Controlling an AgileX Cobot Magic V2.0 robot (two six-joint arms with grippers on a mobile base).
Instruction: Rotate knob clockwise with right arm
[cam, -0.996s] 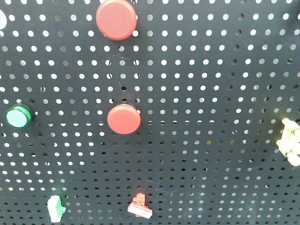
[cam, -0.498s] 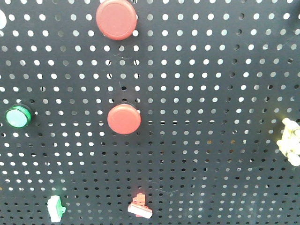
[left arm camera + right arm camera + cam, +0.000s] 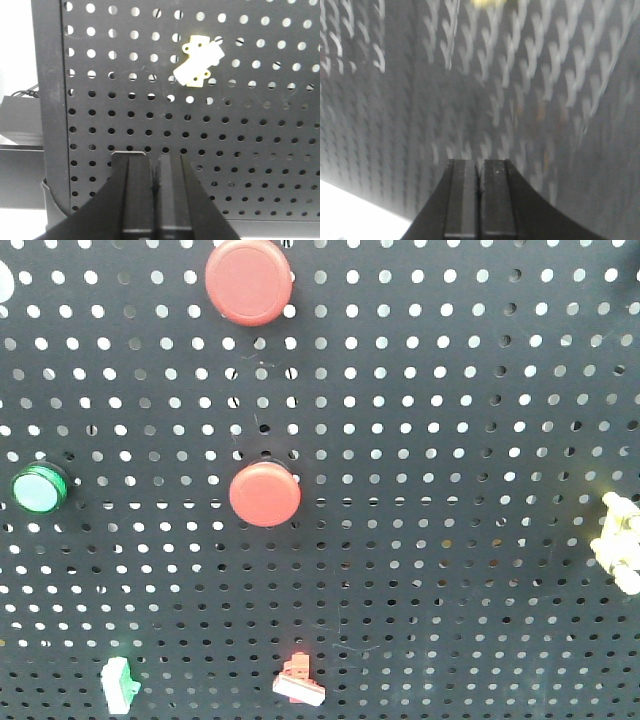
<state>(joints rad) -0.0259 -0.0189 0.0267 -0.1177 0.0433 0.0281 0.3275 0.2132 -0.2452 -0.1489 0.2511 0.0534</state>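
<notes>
A black pegboard [image 3: 450,440] fills the front view. It carries a large red round cap [image 3: 248,280] at the top, a smaller red round cap [image 3: 264,494] mid-board and a pale yellow fitting [image 3: 620,540] at the right edge. I cannot tell which of these is the knob. Neither gripper shows in the front view. My right gripper [image 3: 479,167] is shut and empty, facing a motion-blurred pegboard with a yellow blur [image 3: 487,2] at the top edge. My left gripper [image 3: 155,162] is shut and empty, below a pale yellow fitting [image 3: 198,62].
A green round button [image 3: 40,489] sits at the board's left. A green-and-white switch [image 3: 119,684] and a red-and-white switch [image 3: 298,681] sit along the bottom. The board's left edge [image 3: 50,100] shows in the left wrist view, with a dark box [image 3: 17,117] behind it.
</notes>
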